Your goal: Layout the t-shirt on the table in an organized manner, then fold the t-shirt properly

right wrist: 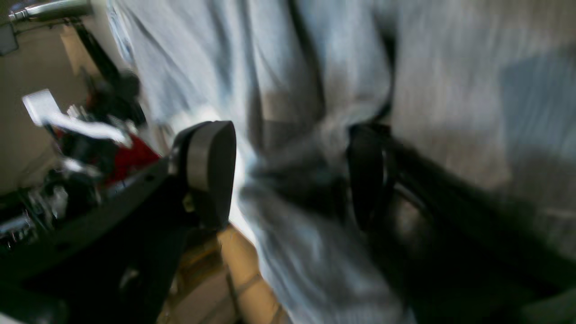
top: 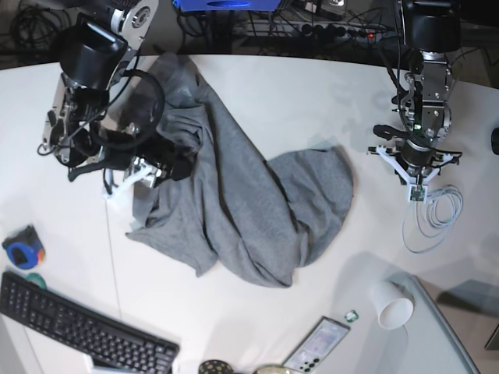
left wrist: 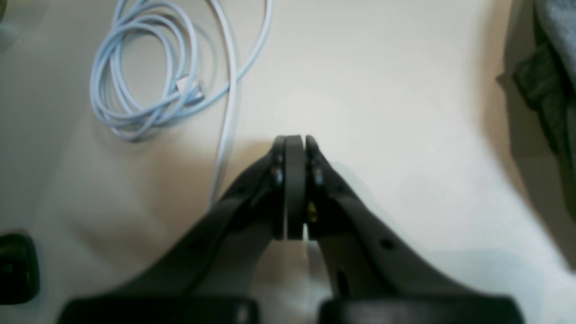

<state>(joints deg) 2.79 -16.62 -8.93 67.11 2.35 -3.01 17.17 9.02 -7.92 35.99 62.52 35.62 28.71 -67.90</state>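
Observation:
The grey t-shirt [top: 249, 210] lies crumpled on the white table [top: 312, 101], bunched high on the left and spreading to the right. My right gripper [top: 148, 167] sits at that left bunch. In the right wrist view its fingers [right wrist: 211, 171] stand wide apart, open [right wrist: 292, 175], with a gathered fold of the t-shirt [right wrist: 315, 67] between them and a bright gap beside one pad. My left gripper [top: 415, 187] hovers over bare table [left wrist: 382, 90] to the right of the shirt, shut [left wrist: 294, 139] on nothing. A grey edge of the t-shirt [left wrist: 558, 27] shows at that view's right.
A coiled pale cable [left wrist: 148, 76] lies just by the left gripper, also visible as the cable [top: 429, 218]. A paper cup [top: 392, 304], a phone [top: 317, 343], a black keyboard [top: 78, 327] and a blue tape measure [top: 22, 249] line the near side.

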